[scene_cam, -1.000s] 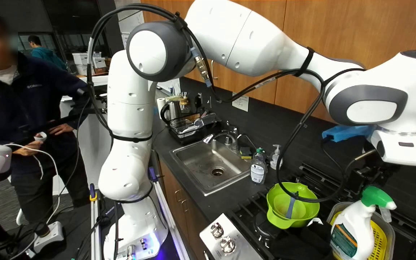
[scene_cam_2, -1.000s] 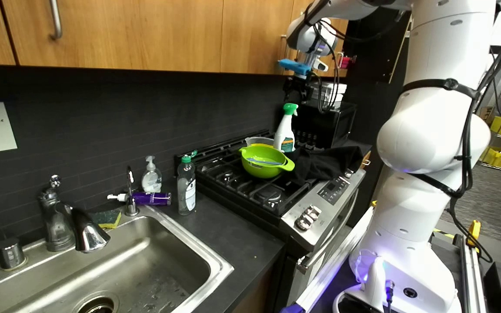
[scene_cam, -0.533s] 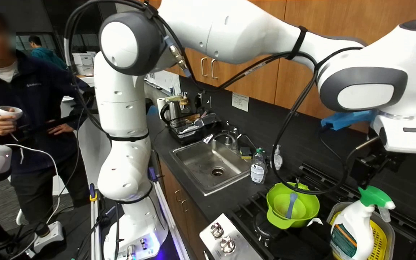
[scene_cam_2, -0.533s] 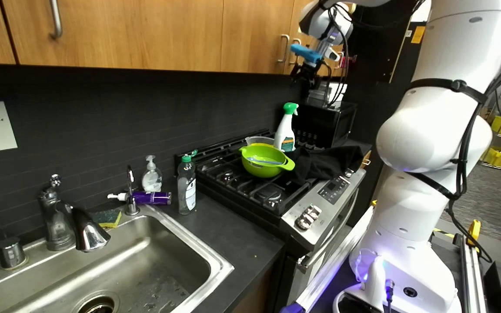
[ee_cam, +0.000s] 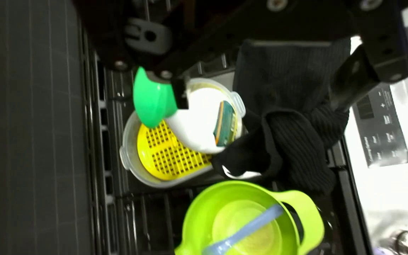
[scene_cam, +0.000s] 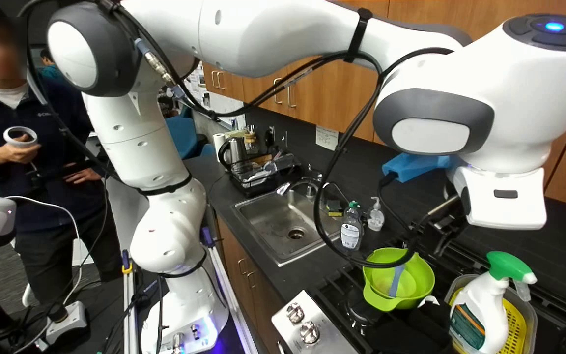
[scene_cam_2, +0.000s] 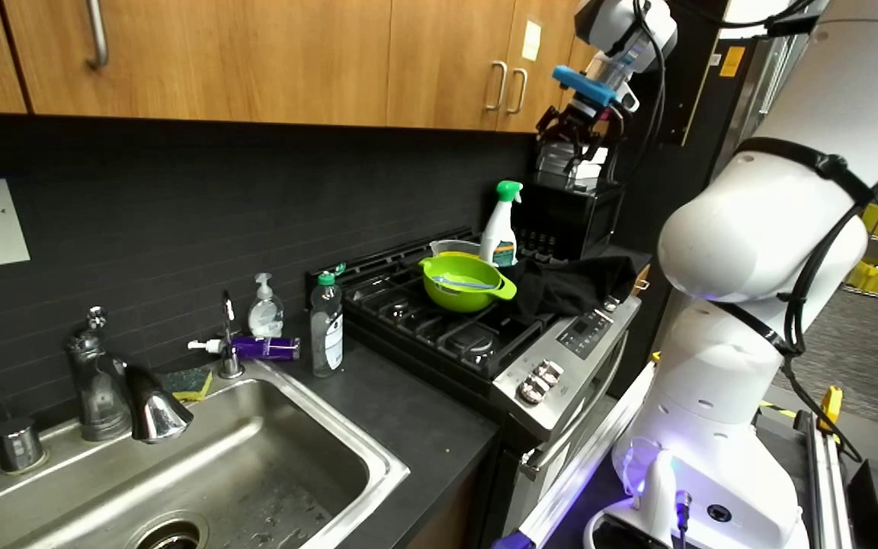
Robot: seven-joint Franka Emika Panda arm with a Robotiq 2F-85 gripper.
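My gripper [ee_cam: 260, 90] hangs in the air above the stove, its jaws wide apart with nothing between them. In both exterior views the gripper [scene_cam: 438, 238] [scene_cam_2: 565, 141] touches nothing. Nearest below is a white spray bottle [ee_cam: 197, 117] with a green head, upright in a clear container [ee_cam: 129, 140] that also holds a yellow perforated basket [ee_cam: 165, 161]; one finger partly covers the head in the wrist view. Beside it a lime-green bowl [ee_cam: 195, 216] holds a blue utensil [ee_cam: 248, 226]. A black cloth [ee_cam: 292, 148] lies crumpled by the container.
Wooden cabinets [scene_cam_2: 294, 61] overhang the dark wall. Left of the stove are a steel sink [scene_cam: 268, 226], a dish soap bottle [scene_cam: 352, 231] and a pump bottle [scene_cam: 375, 216]. Boxes stand on a black microwave [scene_cam_2: 572, 217] behind. A person [scene_cam: 42, 147] stands near the base.
The arm has swung back and up from over the spray bottle, shifting left in an exterior view. The bottle, bowl and cloth stay put. The person has raised the hand-held controller.
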